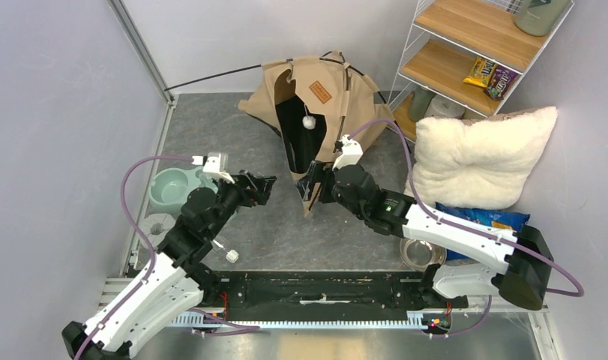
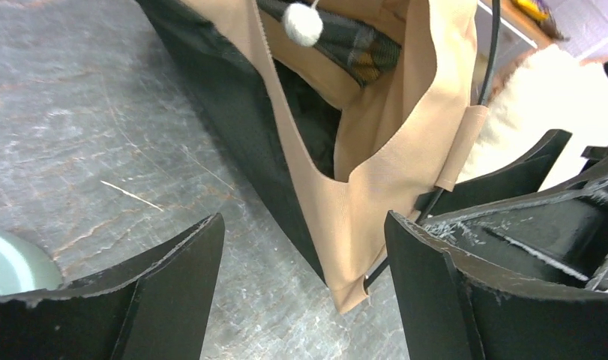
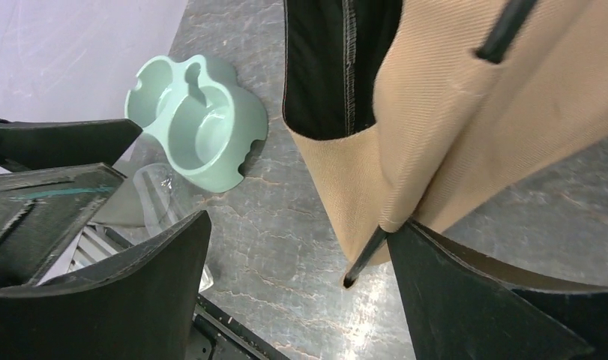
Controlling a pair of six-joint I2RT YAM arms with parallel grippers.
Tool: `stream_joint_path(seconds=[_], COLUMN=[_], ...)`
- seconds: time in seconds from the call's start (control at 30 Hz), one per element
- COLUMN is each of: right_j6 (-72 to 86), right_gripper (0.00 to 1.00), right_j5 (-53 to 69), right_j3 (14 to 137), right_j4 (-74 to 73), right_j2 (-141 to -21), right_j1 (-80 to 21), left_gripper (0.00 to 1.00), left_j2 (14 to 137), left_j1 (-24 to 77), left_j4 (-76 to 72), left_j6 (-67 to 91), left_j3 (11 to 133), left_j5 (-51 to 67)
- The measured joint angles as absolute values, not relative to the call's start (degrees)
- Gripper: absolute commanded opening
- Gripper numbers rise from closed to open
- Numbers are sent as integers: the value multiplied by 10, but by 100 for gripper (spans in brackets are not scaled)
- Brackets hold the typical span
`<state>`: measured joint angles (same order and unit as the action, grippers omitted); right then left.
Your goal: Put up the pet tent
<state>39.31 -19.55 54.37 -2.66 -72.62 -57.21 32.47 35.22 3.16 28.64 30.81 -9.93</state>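
The pet tent [image 1: 327,94] lies crumpled at the back middle: tan fabric, black base, brown label, thin black poles and a white pompom [image 1: 309,121] hanging in the doorway. Its near corner points down towards both grippers. My left gripper [image 1: 265,187] is open just left of that corner. In the left wrist view [image 2: 304,292] the tan corner [image 2: 353,277] with a pole end sits between the fingers, close to the right one. My right gripper [image 1: 312,192] is open at the corner. In the right wrist view [image 3: 301,281] the pole end [image 3: 354,276] and fabric rest against the right finger [image 3: 465,300].
A mint double pet bowl [image 1: 173,187] and a clear cup [image 1: 158,225] sit at the left wall. A fluffy white pillow [image 1: 477,154], a blue bag [image 1: 484,219] and a steel bowl [image 1: 420,253] are at the right. A wire shelf [image 1: 473,52] stands back right.
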Motion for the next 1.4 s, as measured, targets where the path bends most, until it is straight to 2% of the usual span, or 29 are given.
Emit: stream_joint_path(seconds=[0.4, 0.53, 0.63, 0.83, 1.1, 1.17, 1.23, 1.3, 1.33, 1.4], right_j6=[421, 419, 416, 397, 384, 382, 379, 379, 379, 378], right_gripper=[94, 92, 92, 92, 92, 92, 92, 92, 92, 92], right_j5=[-274, -319, -370, -461, -510, -516, -523, -528, -530, -533], right_j3=[538, 538, 538, 538, 542, 543, 544, 544, 544, 544], right_j4=[-181, -233, -269, -319, -357, -364, -371, -376, -378, -381], right_j2=[-607, -559, -521, -472, -474, -473, -472, -467, -461, -451], right_j1=[-572, -572, -572, -571, -568, -567, -566, -565, -564, -564], left_gripper=[72, 67, 66, 66, 64, 58, 46, 27, 14, 2], left_j2=[473, 526, 575, 671, 832, 858, 879, 900, 909, 922], left_j1=[352, 353, 365, 444, 550, 558, 561, 561, 561, 560], left_j4=[-11, -35, -51, -64, -25, -16, -1, 18, 29, 45], left_j6=[287, 287, 286, 248, 187, 180, 175, 169, 164, 153], left_j3=[365, 399, 435, 517, 682, 694, 697, 703, 709, 724], left_j5=[45, 81, 92, 54, -123, -152, -172, -194, -203, -219])
